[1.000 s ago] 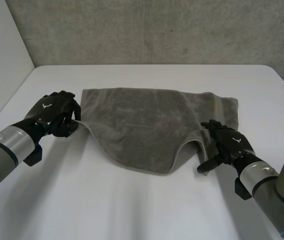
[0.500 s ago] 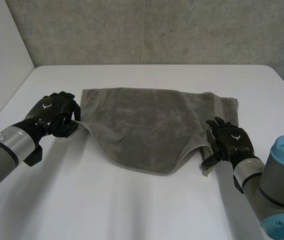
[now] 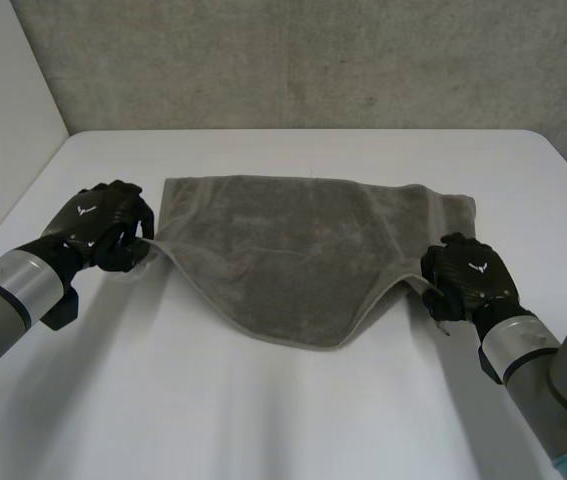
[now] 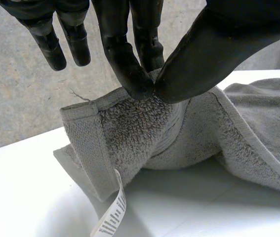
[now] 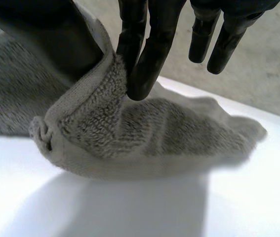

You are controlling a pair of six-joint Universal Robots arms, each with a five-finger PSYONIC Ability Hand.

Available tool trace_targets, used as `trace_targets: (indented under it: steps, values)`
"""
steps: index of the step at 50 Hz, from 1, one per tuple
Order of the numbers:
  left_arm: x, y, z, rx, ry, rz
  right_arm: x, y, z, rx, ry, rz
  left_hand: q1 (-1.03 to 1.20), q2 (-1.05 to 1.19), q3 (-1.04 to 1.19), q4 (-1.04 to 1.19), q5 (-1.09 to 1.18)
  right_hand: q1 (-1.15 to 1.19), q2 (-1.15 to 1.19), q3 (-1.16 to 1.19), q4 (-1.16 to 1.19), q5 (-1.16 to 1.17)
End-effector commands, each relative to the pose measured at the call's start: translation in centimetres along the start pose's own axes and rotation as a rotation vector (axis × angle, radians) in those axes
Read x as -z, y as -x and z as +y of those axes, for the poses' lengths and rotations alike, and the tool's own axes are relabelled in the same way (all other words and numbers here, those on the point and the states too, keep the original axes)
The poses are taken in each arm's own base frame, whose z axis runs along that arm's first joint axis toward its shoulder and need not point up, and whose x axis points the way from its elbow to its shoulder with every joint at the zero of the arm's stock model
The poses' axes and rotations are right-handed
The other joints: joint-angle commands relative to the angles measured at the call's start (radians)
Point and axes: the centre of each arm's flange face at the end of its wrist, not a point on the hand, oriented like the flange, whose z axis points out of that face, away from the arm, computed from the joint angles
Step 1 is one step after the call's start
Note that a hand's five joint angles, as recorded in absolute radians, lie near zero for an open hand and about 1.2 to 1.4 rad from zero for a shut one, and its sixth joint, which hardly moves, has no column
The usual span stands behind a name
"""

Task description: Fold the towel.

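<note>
A grey towel (image 3: 303,245) lies spread on the white table (image 3: 293,410), its near edge sagging to a point in the middle. My left hand (image 3: 103,225) pinches the towel's near left corner (image 4: 130,123) between thumb and fingers (image 4: 130,74), lifted a little off the table; a white label (image 4: 111,217) hangs from that corner. My right hand (image 3: 468,280) pinches the near right corner (image 5: 85,133) between thumb and fingers (image 5: 144,54).
A concrete wall (image 3: 313,60) stands behind the table's far edge. A pale wall (image 3: 3,120) borders the left side. Bare white tabletop stretches in front of the towel and beyond its far edge.
My right hand has slid in from beside the towel and closed on its near right corner. My left hand has kept its pinch, barely shifting.
</note>
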Motion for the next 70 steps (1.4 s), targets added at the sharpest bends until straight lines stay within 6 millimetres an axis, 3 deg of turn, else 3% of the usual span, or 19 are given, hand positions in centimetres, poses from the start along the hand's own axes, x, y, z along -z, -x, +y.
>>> trace_targets:
  steps: [1,10,22,30,35,37,38,40,41,43,45,48,51,56,62,64,67,69,70]
  values:
    - [0.2,0.6,-0.5,0.0,-0.008,-0.02,0.5,0.2,-3.5,0.017,-0.08,-0.141,0.082,0.043,-0.049,-0.056,0.038,0.111,0.076,-0.008,-0.057,0.082]
    - [1.4,1.7,-3.4,-0.017,-0.051,-0.067,1.1,-3.1,-9.3,0.211,0.042,-0.283,0.082,0.043,-0.049,-0.056,0.038,0.111,0.076,-0.008,-0.057,0.082]
    - [2.8,1.1,-4.1,-0.107,0.017,-0.066,-0.1,-5.5,-10.5,0.623,0.237,-0.173,0.082,0.043,-0.049,-0.056,0.038,0.111,0.076,-0.008,-0.057,0.082]
    - [-0.4,1.5,-0.9,-0.197,0.143,-0.01,-2.8,-3.1,-10.2,0.777,0.152,-0.228,0.082,0.043,-0.049,-0.056,0.038,0.111,0.076,-0.008,-0.057,0.082]
    - [-4.7,1.9,-1.1,-0.262,0.111,0.016,-6.4,-1.4,-13.1,0.909,-0.08,-0.177,0.082,0.043,-0.049,-0.056,0.038,0.111,0.076,-0.008,-0.057,0.082]
    - [-6.4,2.2,-2.3,-0.292,0.058,0.0,-8.7,-1.6,-17.9,0.978,-0.331,-0.039,0.082,0.043,-0.049,-0.056,0.038,0.111,0.076,-0.008,-0.057,0.082]
    - [-8.1,2.6,-4.3,-0.332,-0.029,-0.034,-8.7,-1.6,-18.0,0.978,-0.333,-0.038,0.082,0.043,-0.049,-0.056,0.038,0.111,0.076,-0.008,-0.057,0.082]
    - [-9.6,2.8,-7.2,-0.381,-0.155,-0.082,-9.2,-2.3,-24.9,0.985,-0.624,0.165,0.082,0.043,-0.049,-0.056,0.038,0.111,0.076,-0.008,-0.057,0.082]
    - [-10.5,2.7,-10.7,-0.427,-0.308,-0.127,-9.2,-2.3,-24.9,0.985,-0.625,0.166,0.082,0.043,-0.049,-0.056,0.038,0.111,0.076,-0.008,-0.057,0.082]
    - [-10.6,2.3,-14.5,-0.461,-0.477,-0.163,-8.6,-2.7,-28.4,0.951,-0.766,0.265,0.082,0.043,-0.049,-0.056,0.038,0.111,0.076,-0.008,-0.057,0.082]
    - [-8.8,1.5,-21.6,-0.486,-0.796,-0.196,-6.4,-3.3,-33.2,0.852,-0.95,0.334,0.082,0.043,-0.049,-0.056,0.038,0.111,0.076,-0.008,-0.057,0.082]
    - [-7.2,1.2,-24.7,-0.48,-0.928,-0.192,-4.9,-3.3,-35.1,0.762,-1.011,0.295,0.082,0.043,-0.049,-0.056,0.038,0.111,0.076,-0.008,-0.057,0.082]
    - [-5.7,1.1,-26.9,-0.42,-1.015,-0.15,-5.2,-3.2,-34.1,0.722,-0.973,0.217,0.082,0.043,-0.049,-0.056,0.038,0.111,0.076,-0.008,-0.057,0.082]
    - [-6.5,1.1,-24.6,-0.401,-0.931,-0.08,-6.2,-3.5,-29.7,0.725,-0.809,0.083,0.082,0.043,-0.049,-0.056,0.038,0.111,0.076,-0.008,-0.057,0.082]
    - [-8.5,2.0,-16.5,-0.364,-0.699,-0.004,-7.0,-3.6,-24.5,0.709,-0.662,-0.036,0.082,0.043,-0.049,-0.056,0.038,0.111,0.076,-0.008,-0.057,0.082]
    - [-8.8,2.7,-12.1,-0.353,-0.573,0.005,-7.3,-3.1,-20.6,0.683,-0.56,-0.114,0.082,0.043,-0.049,-0.056,0.038,0.111,0.076,-0.008,-0.057,0.082]
    - [-9.1,2.8,-9.4,-0.356,-0.5,0.009,-7.3,-3.6,-16.1,0.66,-0.436,-0.158,0.082,0.043,-0.049,-0.056,0.038,0.111,0.076,-0.008,-0.057,0.082]
    - [-9.1,3.0,-3.8,-0.39,-0.353,0.018,-7.1,-4.2,-13.7,0.655,-0.373,-0.17,0.082,0.043,-0.049,-0.056,0.038,0.111,0.076,-0.008,-0.057,0.082]
    - [-9.1,3.0,-3.7,-0.391,-0.352,0.018,-7.1,-4.2,-13.7,0.655,-0.372,-0.17,0.082,0.043,-0.049,-0.056,0.038,0.111,0.076,-0.008,-0.057,0.082]
